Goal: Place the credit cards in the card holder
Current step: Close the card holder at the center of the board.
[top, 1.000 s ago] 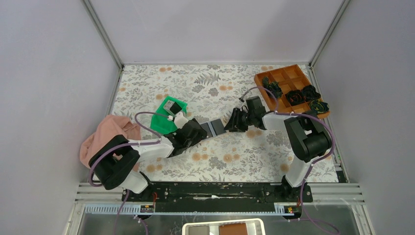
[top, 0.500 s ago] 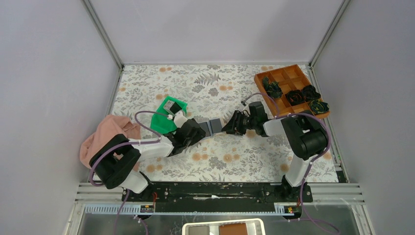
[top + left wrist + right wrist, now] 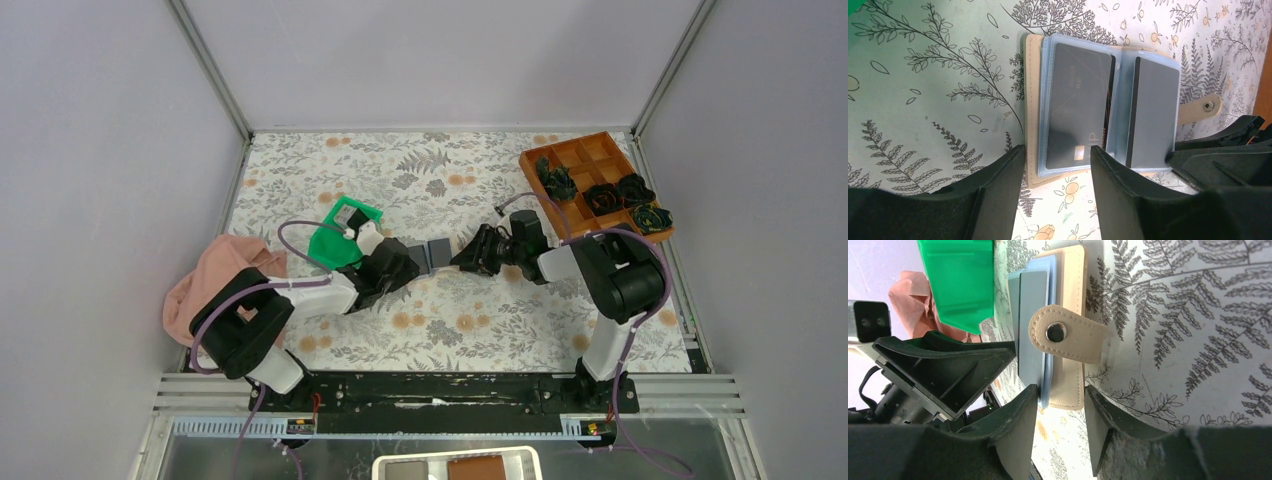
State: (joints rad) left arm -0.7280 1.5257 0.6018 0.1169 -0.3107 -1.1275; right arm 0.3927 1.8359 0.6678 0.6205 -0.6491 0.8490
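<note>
The card holder (image 3: 435, 252) lies open on the floral table between my two grippers. In the left wrist view it is a tan wallet (image 3: 1031, 100) with blue-grey sleeves and a snap tab (image 3: 1200, 107). One dark credit card (image 3: 1077, 107) sits in the left sleeve and a second (image 3: 1153, 115) in the right sleeve. My left gripper (image 3: 1057, 156) is open, its jaws astride the wallet's near left edge. My right gripper (image 3: 1061, 397) is open, its jaws either side of the tab-side flap (image 3: 1070, 295). They also show from above: left gripper (image 3: 408, 262), right gripper (image 3: 463, 258).
A green tray (image 3: 335, 238) holding a small card lies just behind the left gripper. A pink cloth (image 3: 215, 280) is bunched at the left edge. An orange-brown compartment box (image 3: 590, 160) with dark rosette lumps stands at the back right.
My right gripper has slid left up to the wallet's tab side. My left gripper has edged forward with the wallet's left edge between its jaws. The wallet has shifted slightly left.
</note>
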